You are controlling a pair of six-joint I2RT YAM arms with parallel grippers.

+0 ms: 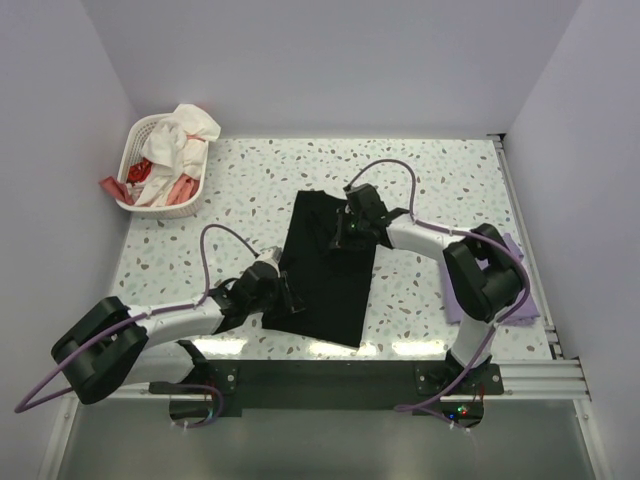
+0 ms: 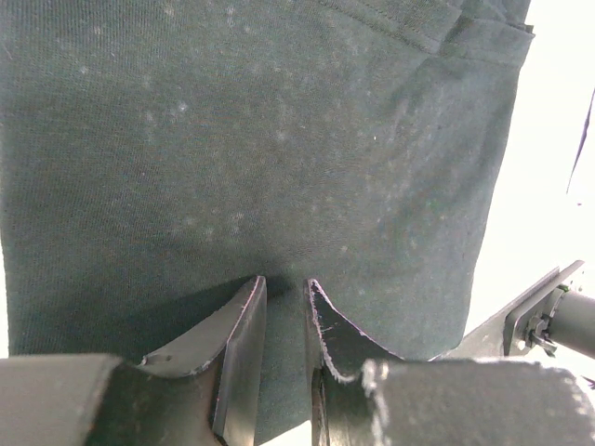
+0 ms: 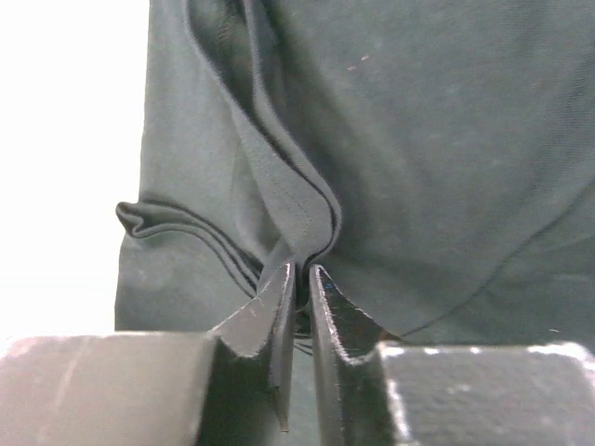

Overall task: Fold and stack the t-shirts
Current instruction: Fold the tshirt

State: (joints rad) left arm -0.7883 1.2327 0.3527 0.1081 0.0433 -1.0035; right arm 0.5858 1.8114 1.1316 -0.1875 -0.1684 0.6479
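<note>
Where the right end effector [image 3: 302, 269] pinches, black tee [image 3: 437, 139] bunches.

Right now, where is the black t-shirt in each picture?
Top view: the black t-shirt lies in the middle of the table.
Left wrist: it fills most of the picture, above the left pincer.
Right wrist: it fills the middle and right, a fold pinched in the right pincer.
Shared landmark: the pale table beside the shirt's edge.
</note>
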